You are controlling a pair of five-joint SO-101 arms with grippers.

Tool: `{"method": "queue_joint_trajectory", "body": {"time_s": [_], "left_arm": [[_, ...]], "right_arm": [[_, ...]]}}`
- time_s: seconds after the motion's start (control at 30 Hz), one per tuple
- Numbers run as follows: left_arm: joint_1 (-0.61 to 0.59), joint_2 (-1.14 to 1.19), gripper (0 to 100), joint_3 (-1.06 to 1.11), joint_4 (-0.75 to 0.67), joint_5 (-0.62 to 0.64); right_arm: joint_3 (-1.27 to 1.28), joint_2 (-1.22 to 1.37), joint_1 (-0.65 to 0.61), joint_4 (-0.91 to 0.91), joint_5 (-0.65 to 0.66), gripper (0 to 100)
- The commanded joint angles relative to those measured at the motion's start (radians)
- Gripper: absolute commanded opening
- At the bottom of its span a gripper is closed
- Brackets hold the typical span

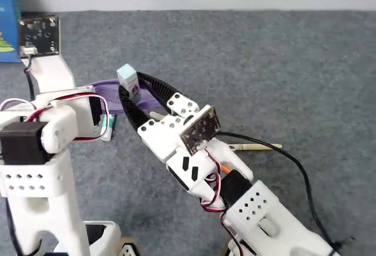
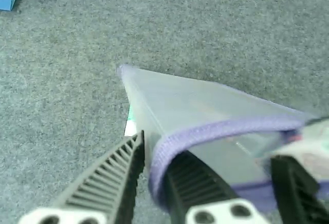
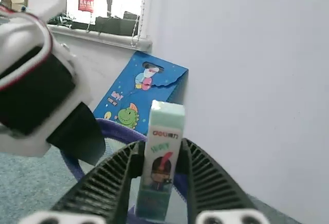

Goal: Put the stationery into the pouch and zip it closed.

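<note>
A clear pouch (image 2: 205, 111) with a purple zip rim (image 1: 108, 87) is held up above the grey carpet. My left gripper (image 2: 157, 151) is shut on that rim, holding the mouth of the pouch up. My right gripper (image 1: 130, 86) is opening around a small pale green and white eraser box (image 1: 127, 78), upright just above the pouch mouth. In the right wrist view the eraser box (image 3: 163, 167) stands between the black fingers (image 3: 110, 175), with the purple rim (image 3: 115, 130) and the left arm (image 3: 36, 90) close behind. A wooden pencil (image 1: 254, 147) lies on the carpet beside the right arm.
A small green and white item (image 1: 109, 125) lies on the carpet under the left arm. A blue printed bag (image 1: 7, 24) stands at the far left by the wall. Open carpet spreads to the right and back.
</note>
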Motion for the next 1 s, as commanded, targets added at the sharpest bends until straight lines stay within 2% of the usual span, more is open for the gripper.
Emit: {"method": "queue_joint_trajectory", "body": {"time_s": [0.0, 0.27, 0.47, 0.57, 0.77, 0.97], "left_arm": [[0.003, -0.003, 1, -0.048, 0.015, 0.009], [0.000, -0.003, 1, -0.030, 0.014, 0.009], [-0.003, -0.003, 1, -0.030, 0.012, 0.025], [-0.011, -0.003, 1, -0.030, 0.011, 0.029], [-0.135, -0.005, 1, -0.036, 0.009, 0.026], [-0.218, -0.005, 1, -0.036, 0.011, 0.025]], "right_arm": [[0.003, -0.004, 0.007, -0.021, 0.005, 22.6], [0.008, -0.039, 0.004, -0.013, 0.005, 20.7], [-0.002, -0.179, 0.012, 0.134, -0.009, 20.6], [-0.017, -0.259, 0.070, 0.257, -0.092, 20.5], [-0.140, -0.298, 0.272, 0.650, -0.262, 20.5], [-0.141, -0.286, 0.390, 0.842, -0.259, 20.4]]}}
